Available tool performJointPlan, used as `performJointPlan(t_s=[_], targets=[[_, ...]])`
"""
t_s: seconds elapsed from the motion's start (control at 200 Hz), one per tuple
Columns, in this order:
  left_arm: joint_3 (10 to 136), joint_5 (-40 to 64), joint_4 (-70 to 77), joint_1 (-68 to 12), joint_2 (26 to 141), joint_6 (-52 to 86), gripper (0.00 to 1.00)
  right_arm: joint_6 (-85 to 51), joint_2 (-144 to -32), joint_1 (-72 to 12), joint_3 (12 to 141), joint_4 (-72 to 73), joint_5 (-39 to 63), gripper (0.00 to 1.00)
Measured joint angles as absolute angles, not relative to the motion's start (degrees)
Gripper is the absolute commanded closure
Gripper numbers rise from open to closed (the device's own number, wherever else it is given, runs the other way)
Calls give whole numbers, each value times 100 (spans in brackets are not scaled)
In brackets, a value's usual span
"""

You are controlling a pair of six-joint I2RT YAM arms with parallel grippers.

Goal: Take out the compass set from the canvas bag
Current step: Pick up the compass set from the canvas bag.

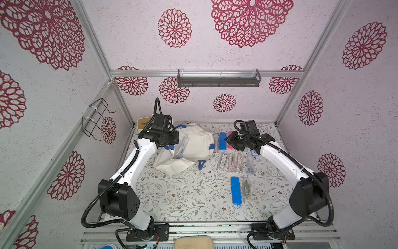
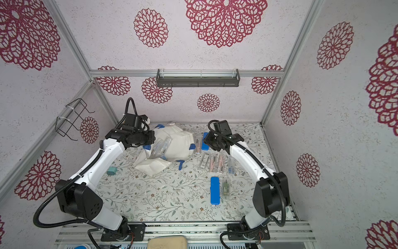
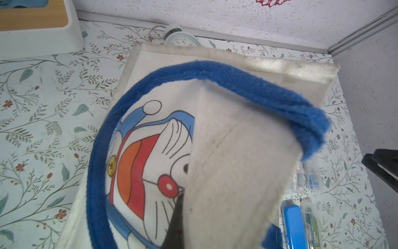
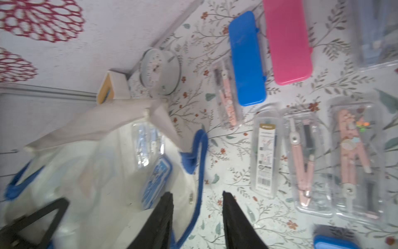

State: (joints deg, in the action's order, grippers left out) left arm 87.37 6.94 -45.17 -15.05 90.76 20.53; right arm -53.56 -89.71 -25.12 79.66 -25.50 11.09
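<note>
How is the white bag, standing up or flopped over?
Flopped over: the canvas bag lies crumpled on its side on the table.

Off-white canvas bag (image 1: 193, 142), blue handles (image 3: 237, 79), blue-and-red cartoon print (image 3: 146, 155); beside the bag, a blue case (image 1: 222, 141) and a pink case (image 4: 287, 41) on a leafy floral tablecloth (image 1: 183, 194).

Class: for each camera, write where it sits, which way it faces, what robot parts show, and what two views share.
Top views: above the arms' bases, looking down toward the back wall; left arm, right arm, canvas bag.
Left wrist: close over the bag's cartoon print; one jaw tip shows.
Right wrist: faces the bag's mouth and compass sets; both jaws, apart.
Shared: both wrist views show the white clock.
</note>
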Motion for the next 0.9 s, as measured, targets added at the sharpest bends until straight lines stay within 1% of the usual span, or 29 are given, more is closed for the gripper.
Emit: performJointPlan(t_s=[0.065, 0.155, 0.315, 0.39, 0.45, 0.52, 0.66, 0.796, 0.836, 0.901], targets=[[8753, 720, -4480, -1638, 9080, 2053, 100, -5708, -8796, -2773, 7800, -2178, 1288, 65], [8816, 733, -4429, -1826, 9131, 2053, 100, -6272, -8766, -3177, 7513, -1594, 1540, 66], [8989, 744, -4357, -2161, 9308, 2058, 100, -7166, -9115, -3763, 7205, -919, 1887, 67], [9091, 722, -4353, -2298, 9393, 2062, 100, -7461, -9338, -3885, 7207, -738, 1938, 66], [9150, 681, -4335, -2397, 9459, 2080, 100, -7690, -9459, -3938, 7205, -646, 1916, 62], [9190, 626, -4294, -2515, 9524, 2106, 100, -7959, -9542, -3997, 7190, -506, 1798, 58], [9196, 515, -4222, -2722, 9623, 2169, 100, -8178, -9627, -4036, 7253, -443, 1459, 56], [9201, 414, -4219, -2786, 9655, 2257, 100, -7988, -9629, -4051, 7588, -862, 978, 50], [9209, 375, -4219, -2786, 9655, 2261, 100, -7891, -9539, -4058, 7634, -993, 829, 48], [9238, 322, -4226, -2786, 9664, 2270, 100, -7695, -9251, -4073, 7625, -1267, 582, 48]])
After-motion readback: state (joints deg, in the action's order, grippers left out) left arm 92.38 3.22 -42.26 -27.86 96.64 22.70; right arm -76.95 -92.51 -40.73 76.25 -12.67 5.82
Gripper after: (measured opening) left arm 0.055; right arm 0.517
